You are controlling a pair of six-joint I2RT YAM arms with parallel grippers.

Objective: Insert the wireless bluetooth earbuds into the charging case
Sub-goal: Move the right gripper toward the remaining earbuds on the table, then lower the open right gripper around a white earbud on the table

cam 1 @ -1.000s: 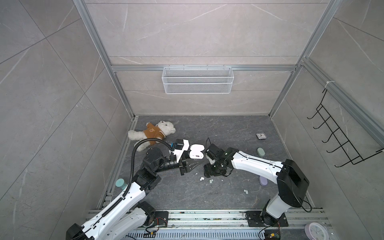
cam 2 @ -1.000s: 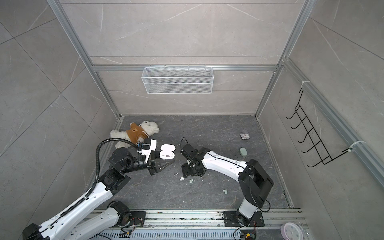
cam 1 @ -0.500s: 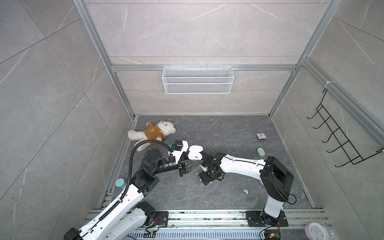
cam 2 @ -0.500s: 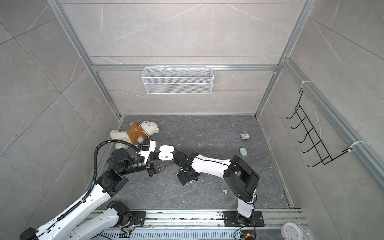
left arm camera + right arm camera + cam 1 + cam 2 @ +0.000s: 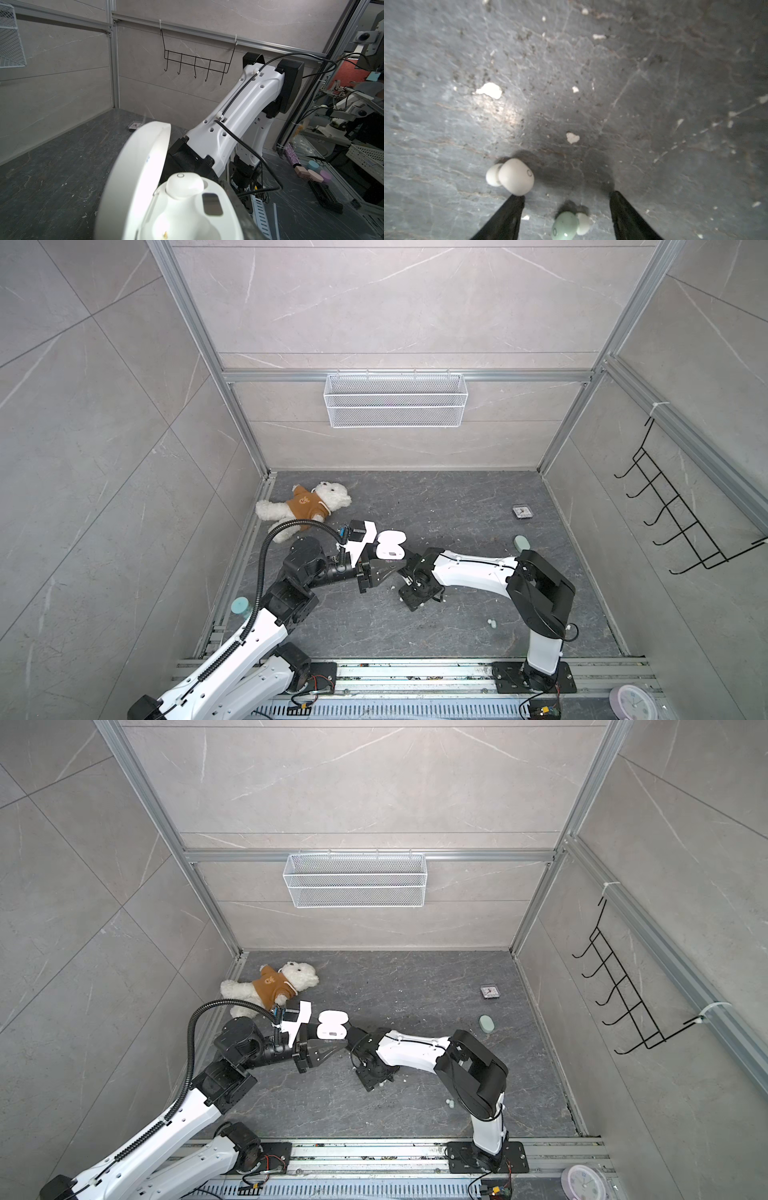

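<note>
White earbud [image 5: 512, 176] and mint earbud [image 5: 566, 226] lie loose on the worktop [image 5: 664, 72], near each other, not touching. Both are tiny, rounded, glossy hard plastic with a soft-looking tip. Judged light and slippery; likely to roll or squirt out if pinched off-centre. Best hold looks like across the fat body, not the tip.

Right pincer [image 5: 565, 197] is released, fingers spread, pointing down at the worktop. The mint earbud sits between them. One fingertip [image 5: 513, 207] touches or nearly touches the white earbud; cannot tell which. Closing may nudge it away.

Charging case [image 5: 187, 207] is up off the worktop with its lid open, grasped by the clenched left pincer [image 5: 384, 566], just beside the right arm in both top views. A seated earbud [image 5: 185, 186] fills one socket; the other socket looks vacant.

Room: bare worktop around the loose buds, only white crumbs [image 5: 490, 90]. The arms are close together, so clearance for the transfer is tight. Teddy bear [image 5: 309, 506] lies well apart.
</note>
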